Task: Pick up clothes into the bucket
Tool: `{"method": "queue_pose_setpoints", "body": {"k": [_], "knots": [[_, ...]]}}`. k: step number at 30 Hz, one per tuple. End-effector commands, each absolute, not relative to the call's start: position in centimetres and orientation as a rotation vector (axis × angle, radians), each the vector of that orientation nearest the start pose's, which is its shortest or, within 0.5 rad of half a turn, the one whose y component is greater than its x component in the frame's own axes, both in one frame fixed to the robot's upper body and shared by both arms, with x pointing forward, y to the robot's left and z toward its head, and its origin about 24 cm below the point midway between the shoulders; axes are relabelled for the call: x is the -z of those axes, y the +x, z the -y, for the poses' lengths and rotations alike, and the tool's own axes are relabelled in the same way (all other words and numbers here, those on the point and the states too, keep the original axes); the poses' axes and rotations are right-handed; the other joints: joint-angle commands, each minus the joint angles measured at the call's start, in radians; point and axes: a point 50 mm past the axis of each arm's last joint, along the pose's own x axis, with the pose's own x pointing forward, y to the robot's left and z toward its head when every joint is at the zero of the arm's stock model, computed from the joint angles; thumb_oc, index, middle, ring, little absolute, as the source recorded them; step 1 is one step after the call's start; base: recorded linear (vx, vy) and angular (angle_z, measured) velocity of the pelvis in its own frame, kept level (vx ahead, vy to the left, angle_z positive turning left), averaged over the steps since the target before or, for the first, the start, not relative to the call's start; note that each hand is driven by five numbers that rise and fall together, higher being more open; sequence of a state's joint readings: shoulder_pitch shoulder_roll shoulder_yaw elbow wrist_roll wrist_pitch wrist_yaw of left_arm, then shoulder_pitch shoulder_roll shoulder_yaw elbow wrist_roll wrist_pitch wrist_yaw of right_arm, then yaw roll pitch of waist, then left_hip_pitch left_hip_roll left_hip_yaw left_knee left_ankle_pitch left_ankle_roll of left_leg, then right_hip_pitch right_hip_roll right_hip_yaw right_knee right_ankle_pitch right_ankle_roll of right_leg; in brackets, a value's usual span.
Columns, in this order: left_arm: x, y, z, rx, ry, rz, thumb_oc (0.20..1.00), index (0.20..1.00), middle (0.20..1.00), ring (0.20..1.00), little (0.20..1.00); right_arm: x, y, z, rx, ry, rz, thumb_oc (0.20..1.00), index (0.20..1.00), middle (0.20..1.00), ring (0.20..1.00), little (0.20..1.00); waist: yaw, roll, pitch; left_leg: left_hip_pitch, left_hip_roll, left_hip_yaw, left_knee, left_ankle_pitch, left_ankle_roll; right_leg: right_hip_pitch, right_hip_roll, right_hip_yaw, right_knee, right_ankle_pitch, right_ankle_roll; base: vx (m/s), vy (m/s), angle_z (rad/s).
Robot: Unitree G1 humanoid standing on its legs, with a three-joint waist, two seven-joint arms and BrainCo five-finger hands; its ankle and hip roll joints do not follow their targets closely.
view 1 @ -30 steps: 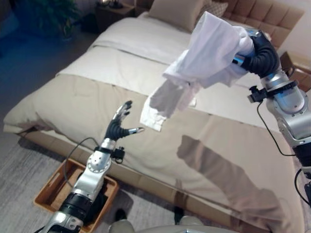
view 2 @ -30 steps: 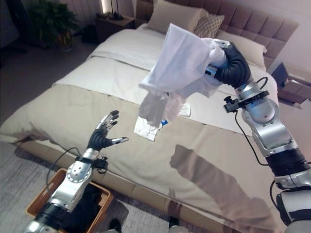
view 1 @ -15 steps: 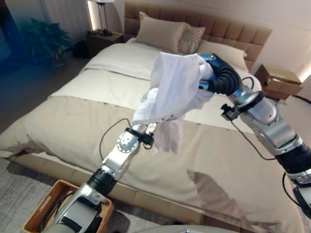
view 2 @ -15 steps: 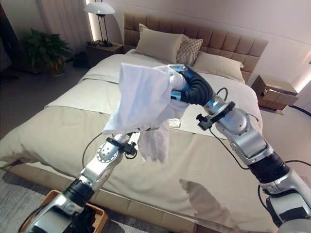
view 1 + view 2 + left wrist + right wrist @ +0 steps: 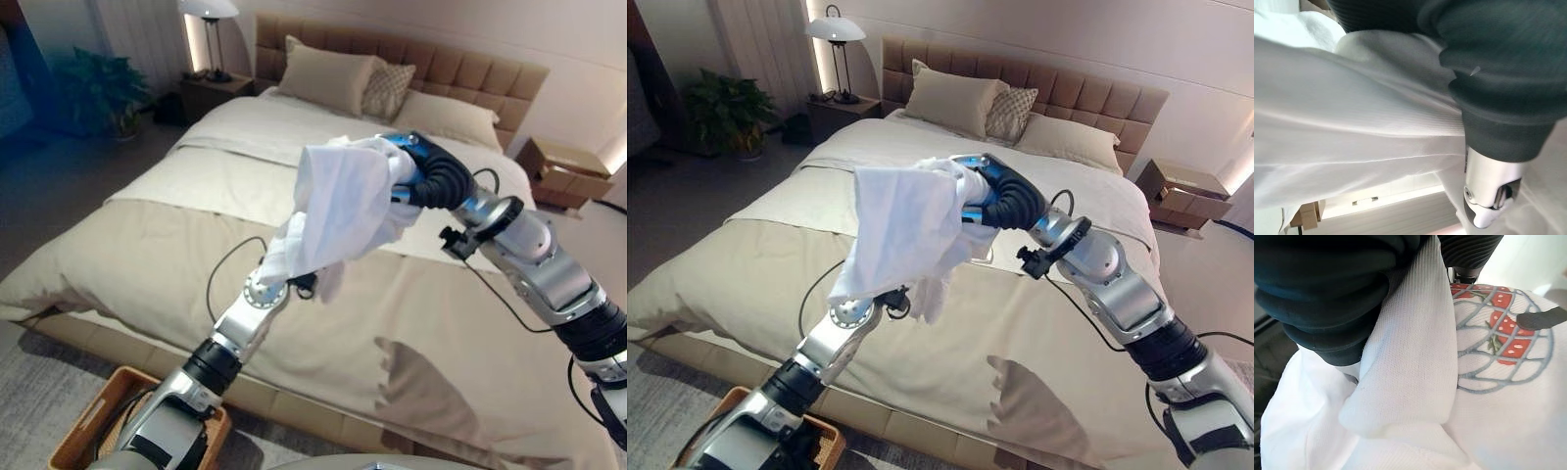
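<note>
A white garment (image 5: 338, 208) hangs in the air over the beige bed (image 5: 147, 245), draped round my right hand (image 5: 438, 180), which is shut on its upper end. The right wrist view shows the same white cloth (image 5: 1415, 382) with a strawberry print (image 5: 1501, 333) pressed against the hand's dark cover. My left arm reaches up from the lower left, and its wrist (image 5: 265, 290) ends under the garment's lower edge. My left hand (image 5: 1498, 88) is up against the white cloth (image 5: 1352, 122). A wooden basket (image 5: 93, 413) stands on the floor by the bed's near edge.
Pillows (image 5: 338, 76) lean on the padded headboard. A lamp (image 5: 835, 29) on a nightstand and a plant (image 5: 725, 108) stand at the back left. A nightstand stands right of the bed. A grey rug (image 5: 39, 372) covers the floor near the basket.
The camera has tilted up. My right hand has brought the garment to the left. My left hand, open in free air before, has risen under the hanging cloth.
</note>
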State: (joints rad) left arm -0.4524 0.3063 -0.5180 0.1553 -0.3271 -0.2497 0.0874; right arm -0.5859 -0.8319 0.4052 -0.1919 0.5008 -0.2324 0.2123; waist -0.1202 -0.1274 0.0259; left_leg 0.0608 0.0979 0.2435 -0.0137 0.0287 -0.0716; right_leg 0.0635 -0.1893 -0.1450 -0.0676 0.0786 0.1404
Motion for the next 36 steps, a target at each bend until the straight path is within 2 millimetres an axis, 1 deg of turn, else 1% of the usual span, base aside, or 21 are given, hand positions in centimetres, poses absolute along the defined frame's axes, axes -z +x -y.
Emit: {"method": "queue_pose_setpoints", "body": {"k": [1, 3, 4, 5, 6, 7, 8, 14, 15, 17, 18, 20, 25, 26, 27, 28, 31, 32, 33, 35, 36], "knots": [[-15.4, 30.6, -4.4, 0.604, 0.102, 0.512, 0.200, 0.200, 0.200, 0.200, 0.200, -25.2, 26.9, 12.7, -0.777, -0.349, 0.788, 0.200, 0.200, 0.200, 0.200, 0.200, 0.026, 0.006, -0.037, -0.020, 0.021, -0.086, 0.071, -0.049, -0.005, -0.044, -0.036, -0.025, 0.063, 0.045, 0.069, 0.00, 0.000, 0.00], [-14.7, 30.7, -4.4, 0.623, 0.105, 0.474, 0.200, 0.200, 0.200, 0.200, 0.200, -25.2, 26.8, 12.7, -0.779, -0.332, 0.791, 0.200, 0.200, 0.200, 0.200, 0.200, 0.023, 0.007, -0.039, -0.020, 0.021, -0.084, 0.071, -0.049, -0.004, -0.047, -0.037, -0.023, 0.064, 0.045, 0.069, 0.00, 0.000, 0.00], [-14.7, 30.7, -4.4, 0.624, 0.105, 0.473, 0.200, 0.200, 0.200, 0.200, 0.200, -25.2, 26.8, 12.8, -0.778, -0.332, 0.791, 0.200, 0.200, 0.200, 0.200, 0.200, 0.024, 0.007, -0.040, -0.021, 0.021, -0.084, 0.071, -0.050, -0.004, -0.047, -0.037, -0.023, 0.064, 0.045, 0.069, 0.00, 0.000, 0.00], [-13.8, 30.8, -4.5, 0.622, 0.093, 0.433, 0.200, 0.200, 0.200, 0.200, 0.200, -25.1, 26.9, 12.8, -0.775, -0.311, 0.788, 0.200, 0.200, 0.200, 0.200, 0.200, 0.022, 0.007, -0.043, -0.019, 0.020, -0.082, 0.072, -0.049, -0.003, -0.047, -0.038, -0.023, 0.064, 0.047, 0.069, 0.00, 0.000, 0.00], [-13.4, 30.9, -4.6, 0.616, 0.087, 0.412, 0.200, 0.200, 0.200, 0.200, 0.200, -25.1, 26.9, 12.8, -0.772, -0.301, 0.787, 0.200, 0.200, 0.200, 0.200, 0.200, 0.021, 0.007, -0.043, -0.018, 0.020, -0.081, 0.071, -0.050, -0.003, -0.047, -0.037, -0.021, 0.064, 0.047, 0.069, 0.00, 0.000, 0.00], [-13.4, 30.9, -4.6, 0.616, 0.086, 0.412, 0.200, 0.200, 0.200, 0.200, 0.200, -25.0, 26.9, 12.8, -0.772, -0.301, 0.787, 0.200, 0.200, 0.200, 0.200, 0.200, 0.021, 0.007, -0.044, -0.018, 0.020, -0.081, 0.071, -0.050, -0.003, -0.048, -0.037, -0.021, 0.064, 0.047, 0.069, 0.00, 0.000, 0.00], [-12.8, 31.0, -4.7, 0.607, 0.078, 0.387, 0.200, 0.200, 0.200, 0.200, 0.200, -25.0, 26.8, 12.8, -0.773, -0.291, 0.790, 0.200, 0.200, 0.200, 0.200, 0.200, 0.018, 0.006, -0.045, -0.018, 0.020, -0.079, 0.070, -0.050, -0.004, -0.049, -0.037, -0.019, 0.064, 0.045, 0.069, 0.00, 0.000, 0.00], [-12.3, 31.1, -5.7, 0.563, 0.051, 0.372, 0.200, 0.200, 0.200, 0.200, 0.200, -25.0, 26.6, 13.0, -0.771, -0.281, 0.795, 0.200, 0.200, 0.200, 0.200, 0.200, 0.016, 0.006, -0.048, -0.019, 0.018, -0.079, 0.071, -0.050, -0.003, -0.051, -0.038, -0.016, 0.064, 0.047, 0.068, 0.00, 0.000, 0.00], [-12.2, 31.3, -6.5, 0.527, 0.056, 0.371, 0.200, 0.200, 0.200, 0.200, 0.200, -25.0, 26.5, 13.3, -0.765, -0.255, 0.795, 0.200, 0.200, 0.200, 0.200, 0.200, 0.016, 0.007, -0.048, -0.020, 0.019, -0.078, 0.071, -0.050, -0.003, -0.052, -0.039, -0.015, 0.064, 0.047, 0.068, 0.00, 0.000, 0.00], [-12.1, 31.4, -7.3, 0.496, 0.049, 0.367, 0.200, 0.200, 0.200, 0.200, 0.200, -24.7, 26.4, 13.7, -0.757, -0.213, 0.787, 0.200, 0.200, 0.200, 0.200, 0.200, 0.018, 0.007, -0.048, -0.021, 0.018, -0.078, 0.072, -0.050, -0.003, -0.052, -0.039, -0.015, 0.064, 0.047, 0.067, 0.00, 0.000, 0.00], [-12.0, 31.4, -7.3, 0.496, 0.049, 0.366, 0.200, 0.200, 0.200, 0.200, 0.200, -24.7, 26.4, 13.7, -0.757, -0.213, 0.787, 0.200, 0.200, 0.200, 0.200, 0.200, 0.018, 0.007, -0.049, -0.021, 0.018, -0.078, 0.072, -0.050, -0.003, -0.052, -0.039, -0.015, 0.064, 0.047, 0.068, 0.00, 0.000, 0.00], [-11.8, 31.5, -8.2, 0.456, 0.030, 0.355, 0.200, 0.200, 0.200, 0.200, 0.200, -24.3, 26.4, 14.3, -0.733, -0.169, 0.776, 0.200, 0.200, 0.200, 0.200, 0.200, 0.019, 0.007, -0.049, -0.022, 0.018, -0.079, 0.072, -0.050, -0.003, -0.052, -0.039, -0.017, 0.065, 0.046, 0.068, 0.00, 0.000, 0.00], [-11.6, 31.4, -10.4, 0.383, 0.014, 0.356, 0.200, 0.200, 0.200, 0.200, 0.200, -23.7, 26.3, 15.5, -0.677, -0.147, 0.765, 0.206, 0.206, 0.206, 0.206, 0.206, 0.022, 0.008, -0.051, -0.024, 0.017, -0.081, 0.071, -0.050, -0.003, -0.052, -0.040, -0.019, 0.064, 0.046, 0.068, 0.00, 0.000, 0.00], [-11.7, 31.3, -10.9, 0.368, 0.017, 0.364, 0.200, 0.200, 0.200, 0.200, 0.200, -23.4, 26.5, 15.9, -0.653, -0.140, 0.756, 0.460, 0.460, 0.460, 0.460, 0.460, 0.023, 0.009, -0.051, -0.023, 0.017, -0.082, 0.071, -0.050, -0.002, -0.051, -0.040, -0.020, 0.065, 0.045, 0.067, 0.00, 0.000, 0.00], [-11.9, 31.2, -11.6, 0.347, 0.018, 0.376, 0.200, 0.200, 0.200, 0.200, 0.200, -23.1, 26.5, 16.5, -0.613, -0.120, 0.751, 1.000, 1.000, 1.000, 1.000, 1.000, 0.024, 0.009, -0.051, -0.023, 0.016, -0.084, 0.071, -0.050, -0.002, -0.050, -0.040, -0.021, 0.066, 0.043, 0.066, 0.00, 0.000, 0.00], [-11.8, 31.1, -11.6, 0.347, 0.019, 0.375, 0.200, 0.200, 0.200, 0.200, 0.200, -23.1, 26.5, 16.5, -0.613, -0.119, 0.751, 1.000, 1.000, 1.000, 1.000, 1.000, 0.024, 0.009, -0.052, -0.023, 0.016, -0.084, 0.071, -0.050, -0.002, -0.050, -0.040, -0.021, 0.066, 0.043, 0.066, 0.00, 0.000, 0.00], [-12.2, 30.9, -13.4, 0.287, 0.039, 0.402, 0.200, 0.200, 0.200, 0.200, 0.200, -22.1, 26.7, 17.8, -0.530, -0.098, 0.727, 1.000, 1.000, 1.000, 1.000, 1.000, 0.027, 0.012, -0.050, -0.021, 0.017, -0.085, 0.070, -0.051, -0.002, -0.049, -0.040, -0.023, 0.067, 0.041, 0.066, 0.00, 0.000, 0.00], [-12.1, 30.9, -13.4, 0.288, 0.039, 0.402, 0.200, 0.200, 0.200, 0.200, 0.200, -22.0, 26.7, 17.8, -0.530, -0.097, 0.727, 1.000, 1.000, 1.000, 1.000, 1.000, 0.027, 0.011, -0.050, -0.021, 0.017, -0.085, 0.070, -0.051, -0.002, -0.049, -0.040, -0.023, 0.067, 0.041, 0.066, 0.00, 0.000, 0.00], [-12.2, 30.7, -14.4, 0.251, 0.062, 0.412, 0.200, 0.200, 0.200, 0.200, 0.200, -21.4, 26.8, 18.5, -0.481, -0.088, 0.711, 1.000, 1.000, 1.000, 1.000, 1.000, 0.029, 0.014, -0.050, -0.020, 0.017, -0.086, 0.070, -0.051, -0.001, -0.047, -0.040, -0.023, 0.066, 0.039, 0.065, 0.00, 0.000, 0.00], [-12.2, 30.5, -15.4, 0.216, 0.103, 0.421, 0.200, 0.200, 0.200, 0.200, 0.200, -20.6, 26.8, 19.4, -0.433, -0.075, 0.688, 1.000, 1.000, 1.000, 1.000, 1.000, 0.030, 0.015, -0.049, -0.021, 0.016, -0.088, 0.071, -0.052, -0.001, -0.047, -0.039, -0.022, 0.066, 0.038, 0.065, 0.00, 0.000, 0.00], [-12.2, 30.5, -15.4, 0.216, 0.104, 0.420, 0.200, 0.200, 0.200, 0.200, 0.200, -20.6, 26.8, 19.3, -0.433, -0.075, 0.687, 1.000, 1.000, 1.000, 1.000, 1.000, 0.030, 0.014, -0.049, -0.021, 0.016, -0.088, 0.071, -0.053, -0.001, -0.047, -0.039, -0.022, 0.066, 0.038, 0.065, 0.00, 0.000, 0.00]]}}
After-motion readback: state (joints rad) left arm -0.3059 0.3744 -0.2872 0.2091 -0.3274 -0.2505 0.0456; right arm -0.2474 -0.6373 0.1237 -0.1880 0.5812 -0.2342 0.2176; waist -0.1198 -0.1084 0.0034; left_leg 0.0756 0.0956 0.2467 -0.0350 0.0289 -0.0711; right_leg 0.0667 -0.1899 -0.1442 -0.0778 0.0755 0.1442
